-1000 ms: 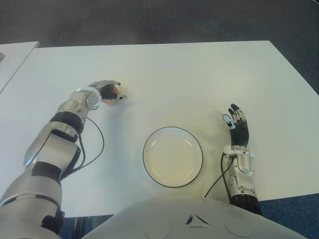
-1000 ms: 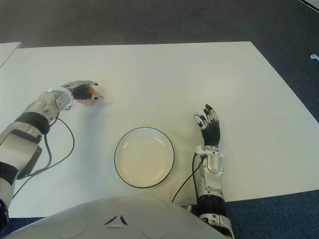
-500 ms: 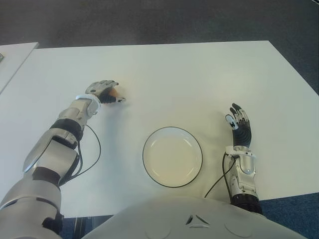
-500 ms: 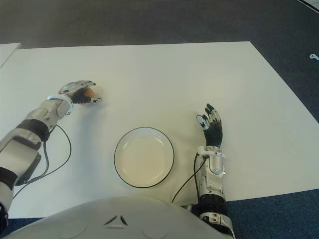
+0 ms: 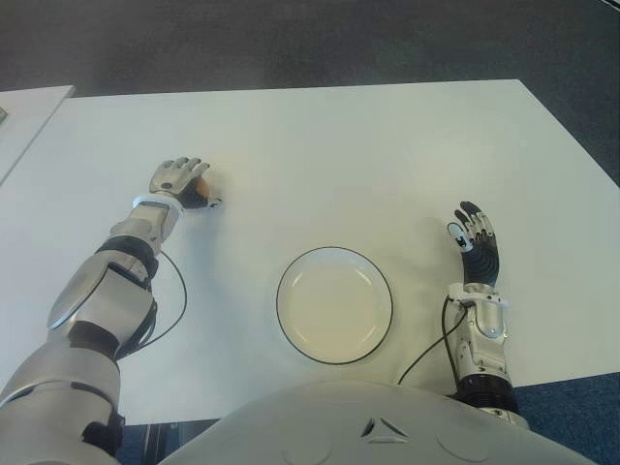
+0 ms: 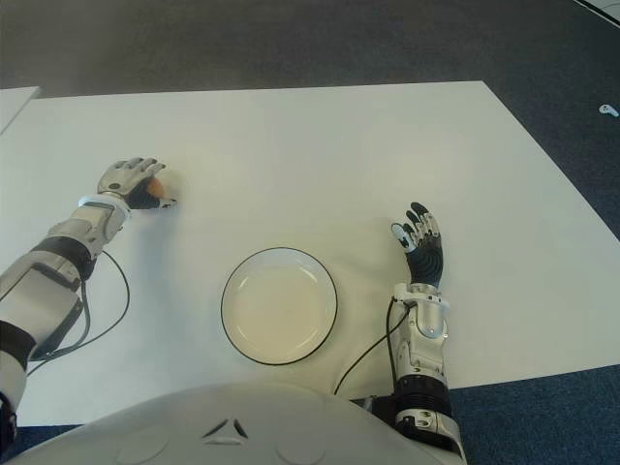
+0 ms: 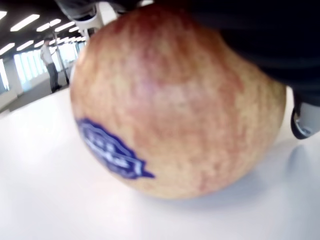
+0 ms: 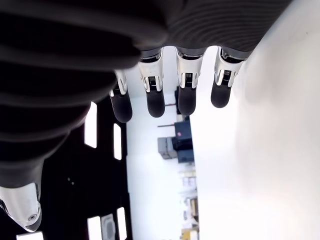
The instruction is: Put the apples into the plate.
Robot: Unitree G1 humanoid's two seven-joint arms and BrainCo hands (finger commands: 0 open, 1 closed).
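Slid farther left across the table (image 5: 368,145) with the apple (image 7: 175,105) cupped under the curled left hand (image 5: 181,182), now even farther from the plate (image 5: 334,305), leaving the carry undone, the right hand (image 5: 477,247) spread beside the plate's right.

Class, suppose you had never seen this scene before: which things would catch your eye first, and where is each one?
First, the left hand far out on the robot's left of the white table, curled over a reddish apple that sits on the table and bears a blue sticker. Next, the empty black-rimmed plate near the robot's body, at centre. The right hand, fingers spread, shows to the right of the plate.
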